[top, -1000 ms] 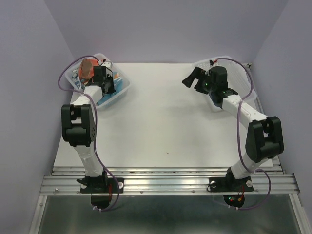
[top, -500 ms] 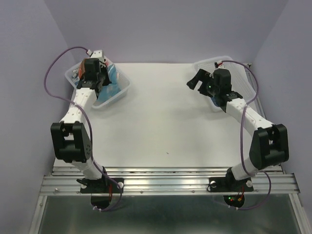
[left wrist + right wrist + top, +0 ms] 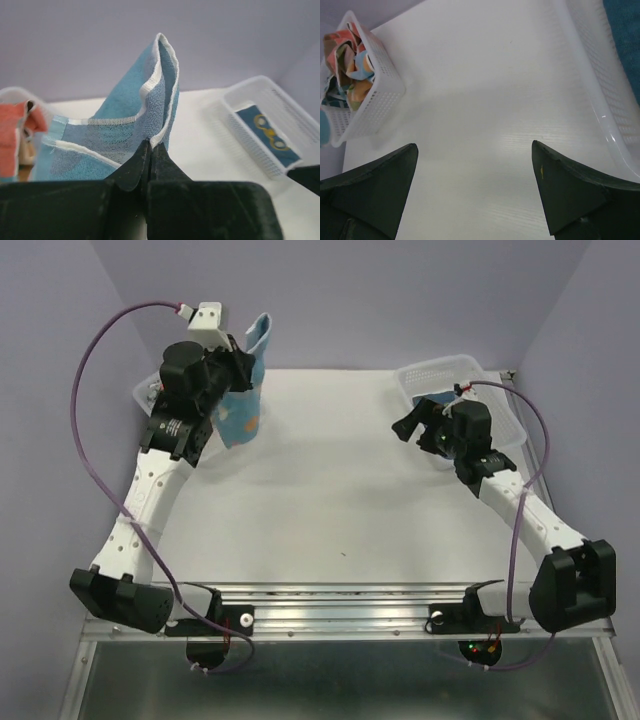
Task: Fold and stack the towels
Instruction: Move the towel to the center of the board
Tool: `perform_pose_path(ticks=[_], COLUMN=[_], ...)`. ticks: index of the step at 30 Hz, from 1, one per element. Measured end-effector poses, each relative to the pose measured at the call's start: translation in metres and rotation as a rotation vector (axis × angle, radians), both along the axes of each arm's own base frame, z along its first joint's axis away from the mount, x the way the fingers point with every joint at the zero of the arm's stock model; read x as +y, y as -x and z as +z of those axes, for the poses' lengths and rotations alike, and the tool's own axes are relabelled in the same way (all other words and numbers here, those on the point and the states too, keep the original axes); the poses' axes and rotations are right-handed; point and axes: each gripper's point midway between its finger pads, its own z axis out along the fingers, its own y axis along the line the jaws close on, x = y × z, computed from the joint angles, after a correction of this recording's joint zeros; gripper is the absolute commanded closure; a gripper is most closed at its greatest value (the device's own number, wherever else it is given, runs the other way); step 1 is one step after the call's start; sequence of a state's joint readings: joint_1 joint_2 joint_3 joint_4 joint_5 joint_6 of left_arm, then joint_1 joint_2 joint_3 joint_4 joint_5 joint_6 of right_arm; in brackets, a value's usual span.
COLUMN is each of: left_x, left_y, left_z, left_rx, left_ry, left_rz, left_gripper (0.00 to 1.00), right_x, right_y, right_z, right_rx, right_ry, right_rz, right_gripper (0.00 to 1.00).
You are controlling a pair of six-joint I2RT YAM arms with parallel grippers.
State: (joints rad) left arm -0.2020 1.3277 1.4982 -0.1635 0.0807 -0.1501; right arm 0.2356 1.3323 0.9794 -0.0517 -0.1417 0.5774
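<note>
At the far left of the table [image 3: 330,490], the left claw [image 3: 150,145] is clenched on a fold of the blue towel [image 3: 145,102], a limp, nubbly cloth with a white hem. Its long axis stands roughly upright above the white mesh basket [image 3: 372,110]. The right claw [image 3: 474,146], spread wide and empty, is well apart to the right.

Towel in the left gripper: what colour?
The towel is light blue with a white hem, clearest in the left wrist view; top view shows orange dots.
</note>
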Motion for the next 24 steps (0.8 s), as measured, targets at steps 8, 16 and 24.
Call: perform_pose_path(ticks=[8,16,24], left_x=[-0.101,-0.081,-0.052], left_y=[0.099,0.083,0.119], left_z=[0.081,-0.068,-0.245], left_rx=[-0.185,0.139,0.566], left_ry=[0.092,0.127,0.038], left_rz=[-0.349,-0.094,0.076], left_gripper=[1.0,0.01,0.01], right_x=[-0.013,-0.03,0.008], right_y=[0.029,0.048,0.079], right_z=[0.037,0.017,-0.033], right_rx=[-0.095,-0.004,0.16], right_ry=[-0.009,0.046,0.176], right_rz=[-0.033,-0.093,-0.015], right_gripper=[0.0,0.0,0.0])
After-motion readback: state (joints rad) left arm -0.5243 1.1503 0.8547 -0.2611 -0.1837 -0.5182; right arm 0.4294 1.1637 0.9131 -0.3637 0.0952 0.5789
